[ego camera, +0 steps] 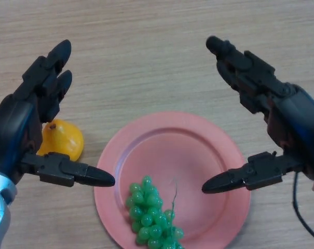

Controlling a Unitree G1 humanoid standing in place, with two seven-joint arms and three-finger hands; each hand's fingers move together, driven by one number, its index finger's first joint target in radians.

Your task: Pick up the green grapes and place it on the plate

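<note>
The grapes [152,218] are already seen lying on the plate [198,136], in its near-left part, with the bunch running from upper left, near the plate's middle, down to lower right at the near rim; the low end is cut by the bottom edge of the view. A thin stem is seen beside the bunch on its right. The placement is judged done as things lie, so nothing is left to be picked unless a re-seat is wanted. The bunch lies between the two thumbs, lower in the view than both. The left hand [29,119] is held released, fingers straight, nothing held, its thumb tip reaching over the plate's left rim, near the bunch's top end but apart from it. The right hand [273,111] is likewise released and empty, its thumb tip over the plate's right half, further from the bunch. The left hand is judged nearer; any grasp would be best taken across the bunch's long axis. A yellow fruit [63,140] is seen on the table [146,46] just left of the plate, partly hidden behind the left hand. Contact with it is a risk if the left arm is swung.
</note>
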